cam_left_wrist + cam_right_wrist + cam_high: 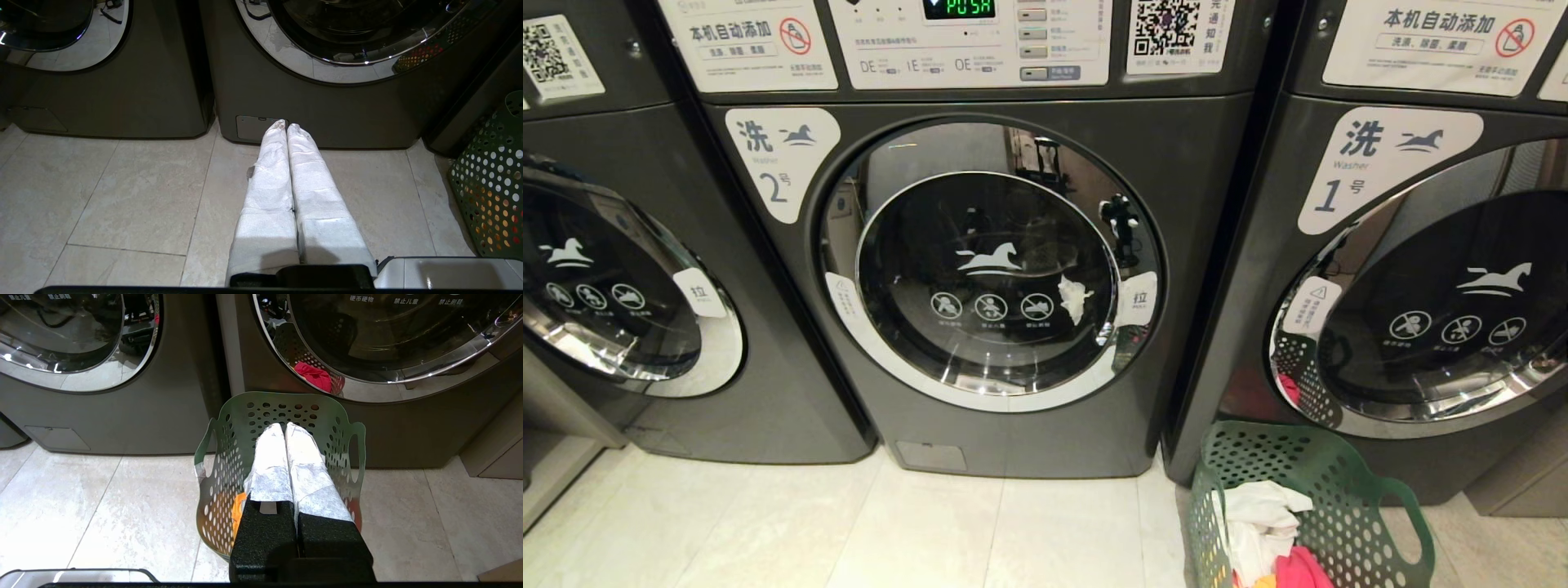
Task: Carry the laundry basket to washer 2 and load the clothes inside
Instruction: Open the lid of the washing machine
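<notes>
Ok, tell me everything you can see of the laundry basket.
The laundry basket is dark green, plastic by its look, with round holes through its walls, a flared rim and oval cut-out handles. It stands upright on the pale tiled floor in front of the washer labelled 1, to the right of washer 2. Inside lie the clothes: white, pinkish-red and a bit of yellow-orange. Neither gripper touches it; the shut right gripper hangs above it.
</notes>
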Robot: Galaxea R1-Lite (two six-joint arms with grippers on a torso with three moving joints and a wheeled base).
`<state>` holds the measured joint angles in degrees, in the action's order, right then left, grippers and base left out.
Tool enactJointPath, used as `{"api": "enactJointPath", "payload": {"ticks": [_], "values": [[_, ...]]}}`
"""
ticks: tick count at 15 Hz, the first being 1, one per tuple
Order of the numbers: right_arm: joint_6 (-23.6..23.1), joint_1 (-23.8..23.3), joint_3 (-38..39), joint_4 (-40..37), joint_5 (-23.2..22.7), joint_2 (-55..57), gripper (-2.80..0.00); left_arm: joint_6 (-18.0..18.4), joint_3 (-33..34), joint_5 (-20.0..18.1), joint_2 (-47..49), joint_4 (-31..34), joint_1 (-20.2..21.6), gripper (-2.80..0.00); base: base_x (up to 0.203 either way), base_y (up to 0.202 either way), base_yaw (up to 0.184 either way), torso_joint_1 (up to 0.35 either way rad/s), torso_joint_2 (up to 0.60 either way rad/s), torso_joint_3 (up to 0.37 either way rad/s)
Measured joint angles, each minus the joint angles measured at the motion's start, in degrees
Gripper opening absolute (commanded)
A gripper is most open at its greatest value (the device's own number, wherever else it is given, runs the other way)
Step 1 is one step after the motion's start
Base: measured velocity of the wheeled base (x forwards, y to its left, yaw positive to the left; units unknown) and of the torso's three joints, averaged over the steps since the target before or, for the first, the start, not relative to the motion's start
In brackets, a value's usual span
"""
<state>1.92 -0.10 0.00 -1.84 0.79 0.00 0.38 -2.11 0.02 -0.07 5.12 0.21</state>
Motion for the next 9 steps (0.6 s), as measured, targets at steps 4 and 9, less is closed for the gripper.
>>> {"api": "enactJointPath", "payload": {"ticks": [4,9], "values": [[0.0,0.0,0.0,0.0,0.0,0.0,-2.80,0.1,0.0,-0.1,0.0,0.0,0.0,-2.80,0.000,0.000,0.000,0.000,0.00,0.000],[0.0,0.0,0.0,0.0,0.0,0.0,-2.80,0.3,0.0,-0.1,0.0,0.0,0.0,-2.80,0.001,-0.167,-0.003,0.001,0.00,0.001]]}}
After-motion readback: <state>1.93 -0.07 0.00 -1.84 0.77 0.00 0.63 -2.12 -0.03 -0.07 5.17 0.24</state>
